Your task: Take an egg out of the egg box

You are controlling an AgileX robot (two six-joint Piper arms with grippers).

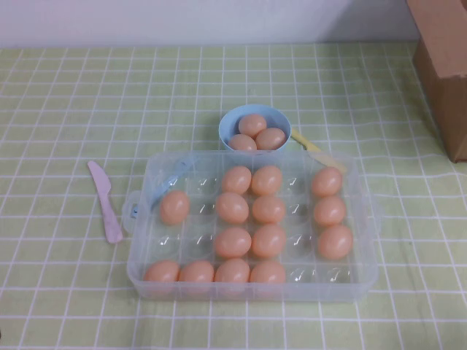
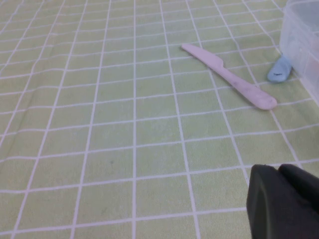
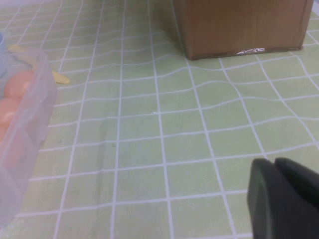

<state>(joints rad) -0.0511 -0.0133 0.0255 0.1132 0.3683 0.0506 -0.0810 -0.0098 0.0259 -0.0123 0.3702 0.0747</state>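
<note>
The clear plastic egg box (image 1: 363, 240) lies open in the middle of the table and holds several peach-brown eggs, one of them alone at its left (image 1: 174, 207). A pale blue utensil sticks out from under its left side. Of my arms, only the left gripper's tip shows in the high view. My left gripper (image 2: 277, 170) is shut and empty, low over the cloth left of the box, whose corner (image 2: 301, 35) shows in the left wrist view. My right gripper (image 3: 274, 162) is shut and empty, low over the cloth right of the box (image 3: 27, 117).
A small light-blue bowl (image 1: 228, 124) with three eggs stands just behind the box. A pink plastic knife (image 1: 106, 200) lies left of the box. A yellow utensil (image 1: 314, 149) lies behind the box's right corner. A cardboard box (image 1: 445, 65) stands at the back right.
</note>
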